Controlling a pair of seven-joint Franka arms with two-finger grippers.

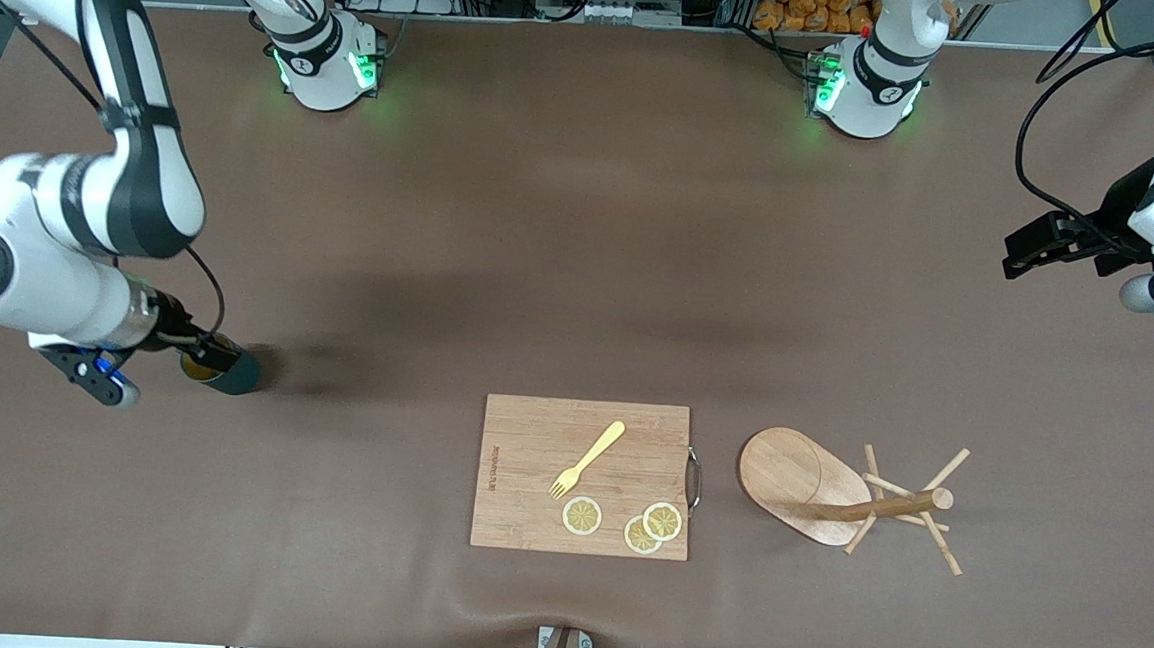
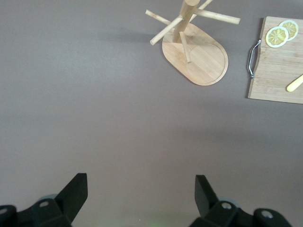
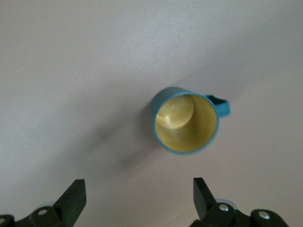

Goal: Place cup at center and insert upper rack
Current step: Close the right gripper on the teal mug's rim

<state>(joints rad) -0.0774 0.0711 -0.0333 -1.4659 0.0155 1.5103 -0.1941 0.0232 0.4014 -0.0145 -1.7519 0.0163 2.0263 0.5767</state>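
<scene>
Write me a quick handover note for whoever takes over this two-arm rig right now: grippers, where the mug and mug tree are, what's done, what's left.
Right gripper: open, empty, over the small dark teal ribbed mug with the yellow inside, which stands upright at the right arm's end of the table.
Left gripper: open, empty, waiting over bare table at the left arm's end.
Light wooden mug tree with oval base: beside the rectangular wooden cutting board, toward the left arm's end, untouched.
Done: nothing yet; neither item is gripped.
Left: grasp the mug, set it at the table's centre, then hang it on an upper peg of the mug tree.
</scene>
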